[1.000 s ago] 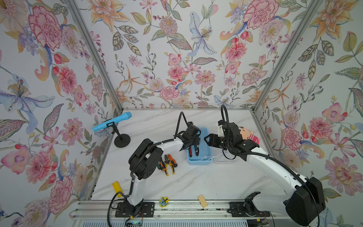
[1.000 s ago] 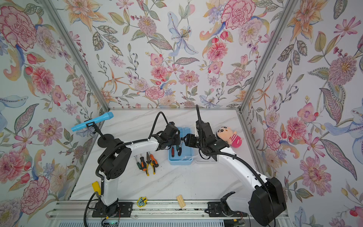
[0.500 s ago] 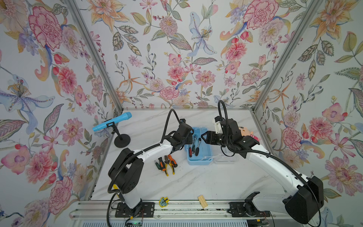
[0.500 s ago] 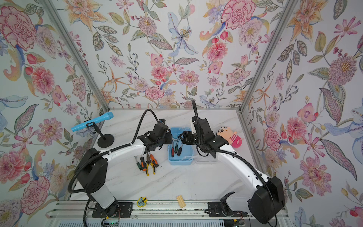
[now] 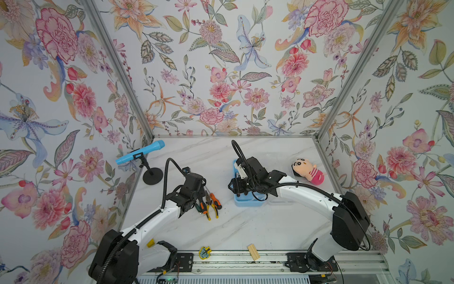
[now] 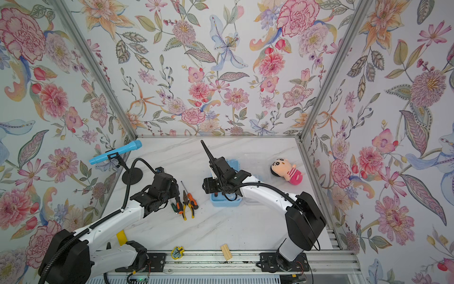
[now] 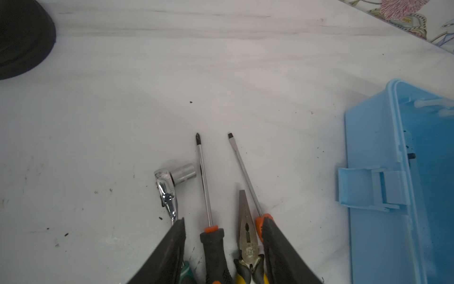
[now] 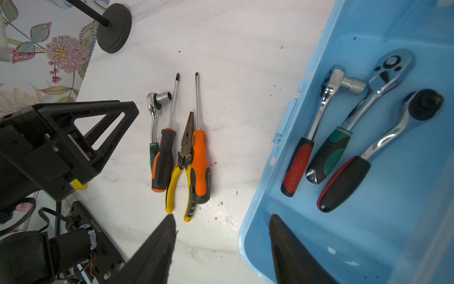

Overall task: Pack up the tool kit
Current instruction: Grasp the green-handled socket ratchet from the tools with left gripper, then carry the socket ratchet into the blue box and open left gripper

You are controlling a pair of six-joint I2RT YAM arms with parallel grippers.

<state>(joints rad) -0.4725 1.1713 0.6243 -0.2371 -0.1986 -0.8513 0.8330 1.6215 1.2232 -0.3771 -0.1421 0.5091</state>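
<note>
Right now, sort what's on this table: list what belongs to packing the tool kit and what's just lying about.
Job: blue plastic toolbox, three steel ratchet wrenches inside it, green-handled socket ratchet, black-and-orange Phillips screwdriver, yellow-handled pliers, orange flat-blade screwdriver.
Lying about: blue toy microphone on black stand, pink-striped plush doll, small wooden block, yellow leaf-shaped piece.

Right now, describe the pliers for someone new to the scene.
Find the blue tool box; four loose tools lie in a row left of it in both top views. The pliers lie between the two screwdrivers, the only tool with yellow handles.
</note>
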